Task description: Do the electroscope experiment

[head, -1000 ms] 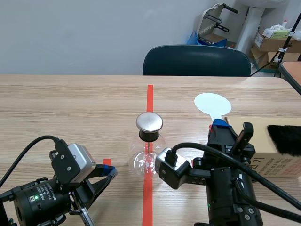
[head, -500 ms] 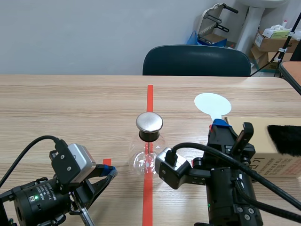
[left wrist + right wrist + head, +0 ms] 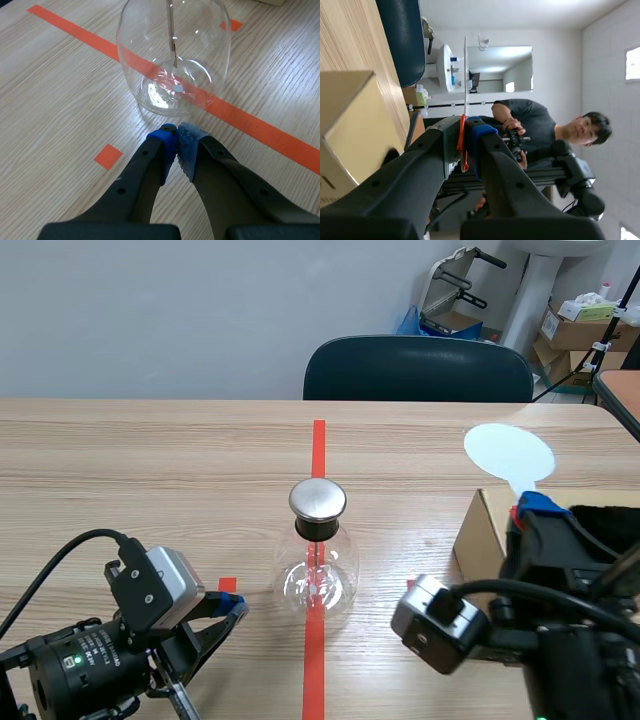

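The electroscope, a clear glass flask (image 3: pixel 318 575) with a round metal cap (image 3: pixel 318 499), stands on the red centre line. My left gripper (image 3: pixel 232 608) rests shut on nothing, low on the table to the flask's left. In the left wrist view its tips (image 3: pixel 176 136) meet just short of the flask (image 3: pixel 175 60), whose thin strip hangs inside. My right gripper (image 3: pixel 538 506) is raised over the cardboard box (image 3: pixel 482 530), shut on the red handle of a white round paddle (image 3: pixel 509 452). The right wrist view shows the paddle (image 3: pixel 465 75) edge-on between that gripper's (image 3: pixel 469 126) fingers.
A dark blue chair (image 3: pixel 418 368) stands behind the table's far edge. On the closed cardboard box lies something black, mostly hidden by my right arm. Boxes and clutter sit in the back right corner (image 3: pixel 580 325). A person (image 3: pixel 540 125) shows in the right wrist view's background.
My right arm has swung to the right with the paddle, from beside the flask to above the box. Flask and left arm are unmoved.
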